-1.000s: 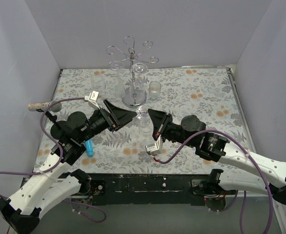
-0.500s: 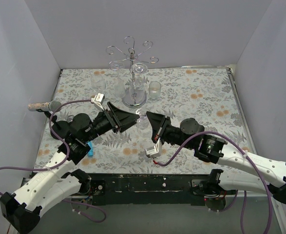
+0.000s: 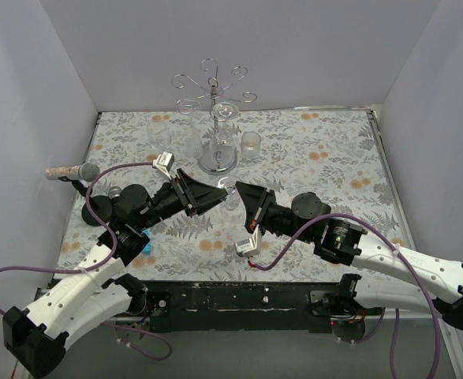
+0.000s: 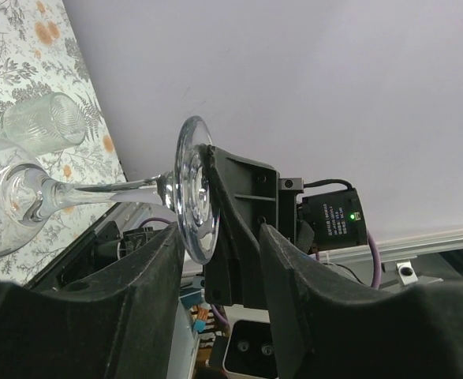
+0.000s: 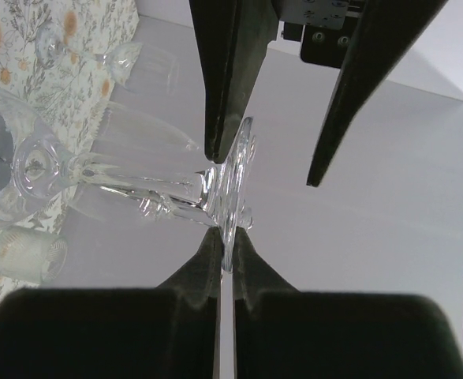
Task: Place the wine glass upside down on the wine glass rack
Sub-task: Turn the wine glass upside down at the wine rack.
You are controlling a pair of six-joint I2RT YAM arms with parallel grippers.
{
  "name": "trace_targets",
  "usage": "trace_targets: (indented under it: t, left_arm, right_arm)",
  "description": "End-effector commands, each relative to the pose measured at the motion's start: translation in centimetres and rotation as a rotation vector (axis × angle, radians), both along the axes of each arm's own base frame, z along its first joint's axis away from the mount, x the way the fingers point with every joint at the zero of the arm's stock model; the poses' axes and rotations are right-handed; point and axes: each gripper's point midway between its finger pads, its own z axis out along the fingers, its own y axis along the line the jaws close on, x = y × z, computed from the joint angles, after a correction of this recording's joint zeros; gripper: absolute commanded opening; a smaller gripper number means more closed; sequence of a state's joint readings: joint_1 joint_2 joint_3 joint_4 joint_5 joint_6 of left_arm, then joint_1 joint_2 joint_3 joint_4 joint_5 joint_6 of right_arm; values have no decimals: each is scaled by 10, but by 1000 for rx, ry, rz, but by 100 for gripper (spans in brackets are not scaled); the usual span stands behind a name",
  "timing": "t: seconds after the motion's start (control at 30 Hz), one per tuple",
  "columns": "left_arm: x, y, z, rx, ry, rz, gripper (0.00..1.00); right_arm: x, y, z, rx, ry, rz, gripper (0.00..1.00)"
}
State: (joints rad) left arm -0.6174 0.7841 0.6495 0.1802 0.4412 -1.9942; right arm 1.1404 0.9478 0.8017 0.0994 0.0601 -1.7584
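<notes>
- Right fingers clamp shut on the wine glass foot rim: thin hold, could slip
- Left fingers, half-open astride the foot, might knock it loose

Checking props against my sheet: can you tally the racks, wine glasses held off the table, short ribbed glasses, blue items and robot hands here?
wine glass rack: 1
wine glasses held off the table: 2
short ribbed glass: 1
blue item: 1
hands: 2, the left hand and the right hand
Total: 7. The other clear glassware at the back is not in this count.
</notes>
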Motion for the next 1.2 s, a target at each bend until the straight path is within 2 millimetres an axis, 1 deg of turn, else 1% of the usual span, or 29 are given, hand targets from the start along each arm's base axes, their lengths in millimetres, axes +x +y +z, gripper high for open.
trace_targets:
  t: [0.0, 0.2, 0.3, 0.37, 0.4, 0.43, 0.7, 0.8, 0.87, 1.0, 1.17]
  left_arm:
    - [-1, 0, 3, -5, -17, -5, 38]
    - [5, 2, 1, 16, -13, 28, 30]
    - [7, 2, 0, 21, -11, 36, 22]
    - [8, 2, -3, 30, -4, 38, 14]
    - [9, 2, -4, 33, -2, 41, 8]
    - [10, 2, -6, 38, 3, 45, 0]
    - [12, 8, -13, 20, 59, 88, 0]
    - [11, 11, -16, 7, 67, 96, 0]
    - [11, 11, -20, 12, 71, 97, 0]
    - [11, 12, -24, 30, 67, 104, 0]
    - [11, 15, -27, 52, 61, 116, 0]
  right_arm:
    - [-7, -7, 50, 155, -92, 12, 1]
    - [-9, -6, 48, 150, -91, 18, 1]
    - [-10, -5, 47, 149, -90, 25, 1]
    - [-10, -5, 45, 146, -90, 25, 1]
    - [-10, -5, 45, 145, -91, 26, 1]
    - [-12, -5, 44, 144, -91, 31, 1]
    - [-18, -5, 37, 123, -148, 58, 1]
    - [-21, -5, 35, 125, -161, 69, 9]
    - [-21, -5, 34, 124, -159, 69, 16]
    - [-21, -7, 34, 124, -154, 66, 35]
    - [-23, -11, 32, 113, -158, 65, 56]
